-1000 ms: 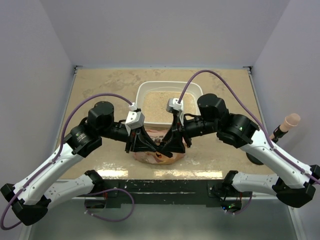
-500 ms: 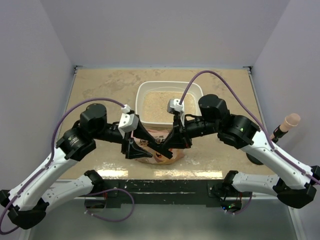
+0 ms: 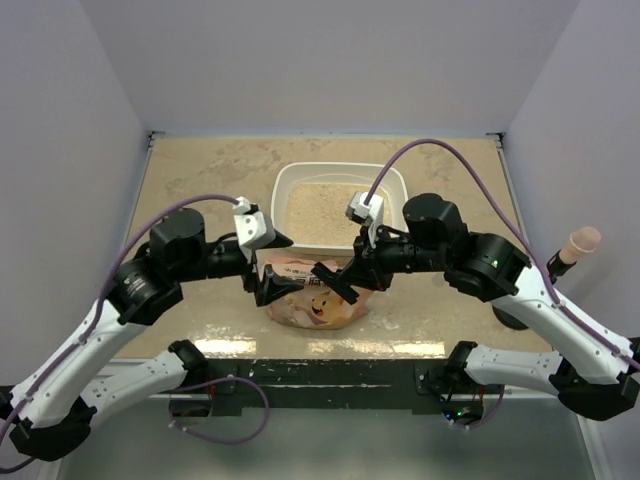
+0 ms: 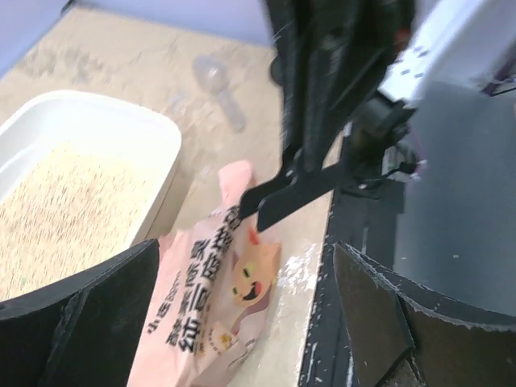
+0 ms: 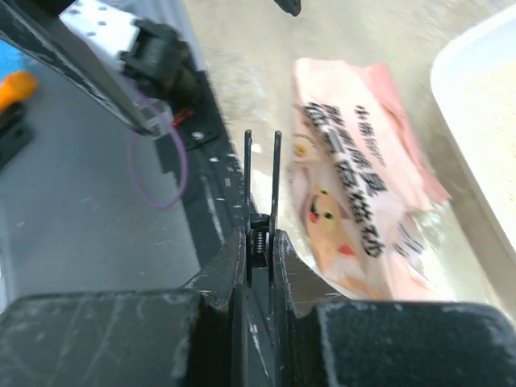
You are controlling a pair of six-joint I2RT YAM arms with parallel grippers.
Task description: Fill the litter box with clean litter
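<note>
The white litter box (image 3: 283,185) (image 4: 121,129) (image 5: 459,64) sits mid-table, holding pale beige clean litter (image 3: 325,205) (image 4: 64,210) (image 5: 500,113). Just in front of it lies an orange-pink printed bag (image 3: 310,303) (image 4: 205,306) (image 5: 355,210). My left gripper (image 3: 268,285) (image 4: 246,246) is open wide at the bag's left end, with nothing between its fingers. My right gripper (image 3: 350,275) (image 5: 260,238) hovers over the bag's right part, shut on a thin black clip (image 3: 330,275) (image 4: 282,192) (image 5: 262,177).
A clear plastic scoop (image 4: 218,89) lies on the tabletop to the right of the bag. A peach-tipped handle (image 3: 578,243) sticks up at the right edge. Walls close off the table on the left, back and right. A black rail (image 3: 330,370) runs along the near edge.
My left gripper has opened and drawn back to the left, off the bag. The right gripper has shut and moved away slightly with the black clip. More of the bag now shows.
</note>
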